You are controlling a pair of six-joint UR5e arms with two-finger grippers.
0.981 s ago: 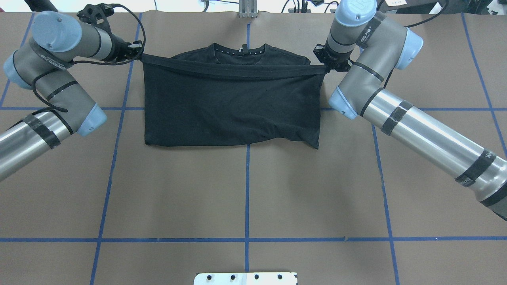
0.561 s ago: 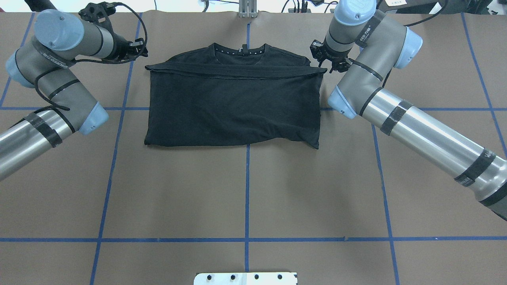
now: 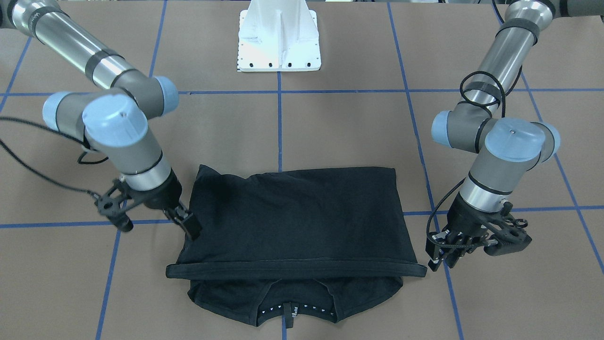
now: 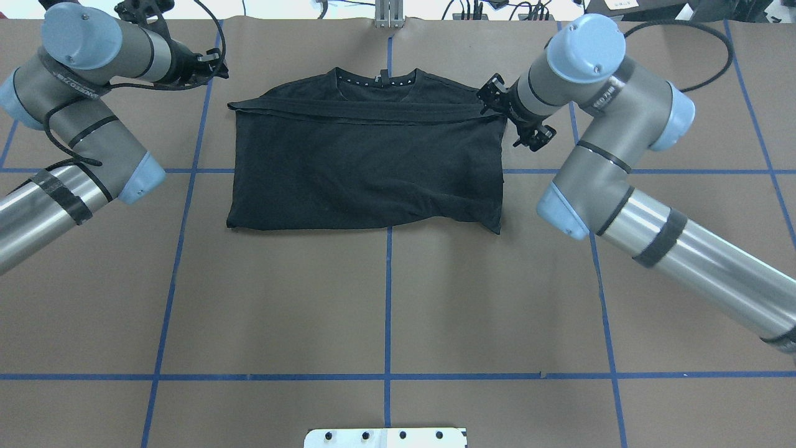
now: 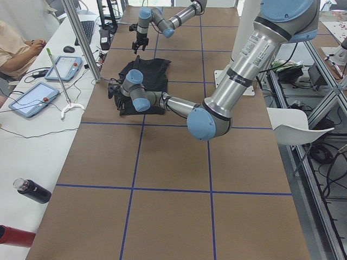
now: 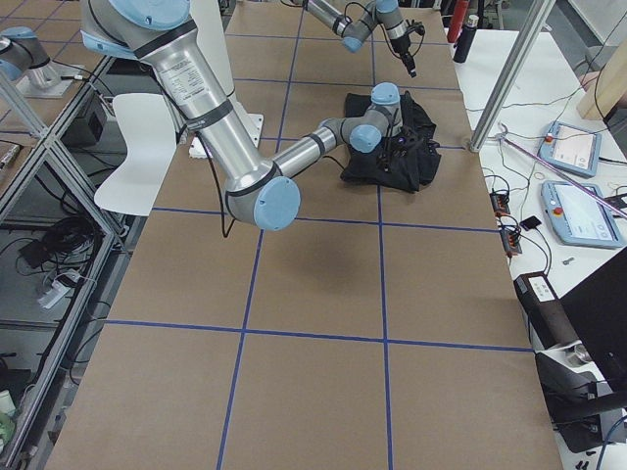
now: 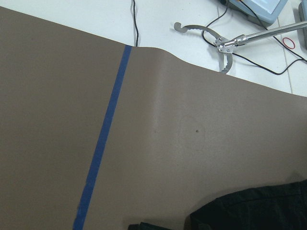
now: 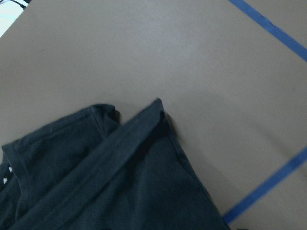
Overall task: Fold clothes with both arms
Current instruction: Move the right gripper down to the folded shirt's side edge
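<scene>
The black T-shirt (image 4: 367, 168) lies folded flat on the brown table, its hem edge (image 3: 297, 271) resting just short of the collar (image 4: 377, 79). My left gripper (image 3: 441, 259) hangs open beside the hem's corner, a little clear of the cloth, with nothing between its fingers; from overhead it (image 4: 214, 65) sits off the shirt's far left corner. My right gripper (image 3: 188, 221) is open at the shirt's other side edge, over the corner (image 4: 485, 99) near the shoulder. The right wrist view shows that hem corner (image 8: 156, 108) lying loose. No graphic shows.
The white pedestal base (image 3: 278, 42) stands at the robot's side of the table. Blue tape lines (image 4: 388, 298) grid the brown surface. A white side bench beyond the far edge holds a grabber tool (image 7: 220, 43), tablets (image 5: 32, 97) and bottles (image 5: 32, 190); a person (image 5: 13, 46) sits there.
Both grippers let go of the hem, which dropped flat below the collar. The left gripper rose a little; the right arm swung, its gripper staying by the shirt's corner.
</scene>
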